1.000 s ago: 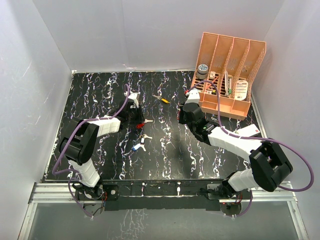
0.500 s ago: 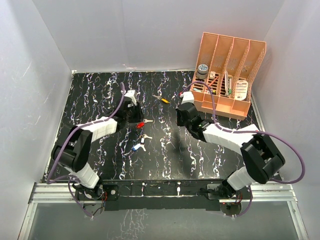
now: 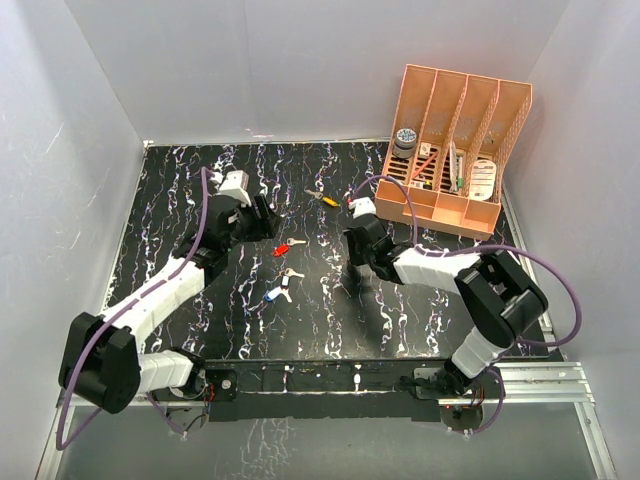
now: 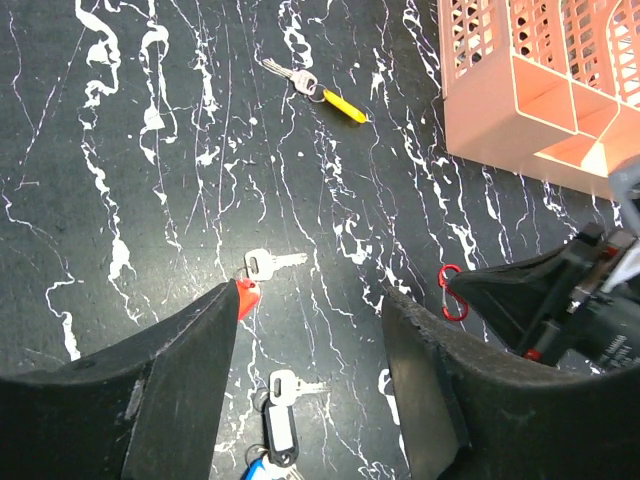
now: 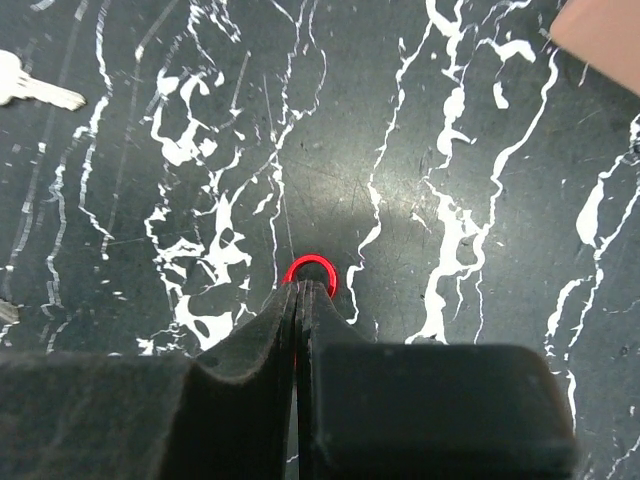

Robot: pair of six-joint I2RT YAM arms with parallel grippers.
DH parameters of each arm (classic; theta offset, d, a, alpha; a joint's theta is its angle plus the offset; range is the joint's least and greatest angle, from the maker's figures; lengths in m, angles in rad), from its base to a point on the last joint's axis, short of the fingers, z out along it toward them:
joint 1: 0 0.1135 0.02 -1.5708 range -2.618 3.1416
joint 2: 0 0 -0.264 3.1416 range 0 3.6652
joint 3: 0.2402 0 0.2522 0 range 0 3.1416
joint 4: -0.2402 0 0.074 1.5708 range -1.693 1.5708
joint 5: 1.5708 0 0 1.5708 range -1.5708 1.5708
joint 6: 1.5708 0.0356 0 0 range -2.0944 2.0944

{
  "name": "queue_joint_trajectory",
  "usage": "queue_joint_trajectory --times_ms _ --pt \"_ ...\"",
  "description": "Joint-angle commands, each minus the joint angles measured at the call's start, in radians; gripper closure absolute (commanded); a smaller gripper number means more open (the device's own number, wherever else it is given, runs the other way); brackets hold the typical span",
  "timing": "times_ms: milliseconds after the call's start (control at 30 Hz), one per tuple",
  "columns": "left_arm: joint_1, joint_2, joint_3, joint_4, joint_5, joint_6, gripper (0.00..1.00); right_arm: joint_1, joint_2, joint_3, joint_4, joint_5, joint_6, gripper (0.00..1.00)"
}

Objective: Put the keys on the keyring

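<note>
Top external gives you the layout: a black, white-veined table [image 3: 160, 180], the rack [image 3: 455, 150] at its far right, and the keys [image 3: 280, 285] scattered mid-table. Watch the rack first. Your right arm [image 3: 440, 265] works near its front wall, so a wide swing could knock it.

Your left gripper [image 4: 315, 295] has its jaws apart with nothing between them, and it hangs above the red key [image 4: 246, 297]. The red head shows, right against one fingertip [image 4: 225, 305], and the silver blade sticks out past that finger. If you come down off-centre, the finger lands on the head and flicks the key away or pins it flat. The white and blue keys [image 4: 278, 420] sit nearer you, so a sloppy close could drag either of them along. The yellow key [image 4: 335, 100] is well apart, farther back.

Your right gripper [image 5: 300, 290] has its jaws pressed together on the keyring [image 5: 308, 270], but only at the very tips, and most of the loop pokes out past them. That looks like the weak point. A push from a key blade could swivel the thin wire in the pinch or pop it free. None of these views shows you where the ring opens, so bring the key in slowly.
</note>
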Motion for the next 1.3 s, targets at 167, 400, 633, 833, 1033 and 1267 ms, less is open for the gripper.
queue_joint_trajectory --times_ms 167,400,633,833,1033,1267 --pt "0.004 -0.06 -0.028 -0.044 -0.036 -0.005 0.39 0.0 0.071 0.064 0.01 0.016 0.009 0.96" --pt "0.004 -0.068 -0.04 -0.034 -0.036 -0.004 0.39 -0.003 0.053 0.074 -0.006 0.043 0.031 0.8" --pt "0.004 -0.07 -0.045 -0.033 -0.038 -0.002 0.39 -0.005 0.02 0.089 -0.033 0.071 0.045 0.65" --pt "0.004 -0.073 -0.048 -0.035 -0.047 -0.001 0.39 -0.004 0.039 0.117 -0.06 0.071 0.053 0.47" --pt "0.004 -0.073 -0.05 -0.033 -0.047 -0.003 0.38 -0.007 0.061 0.118 -0.055 0.066 0.056 0.49" --pt "0.004 -0.074 -0.05 -0.034 -0.049 -0.004 0.38 -0.006 0.068 0.115 -0.033 0.048 0.062 0.71"
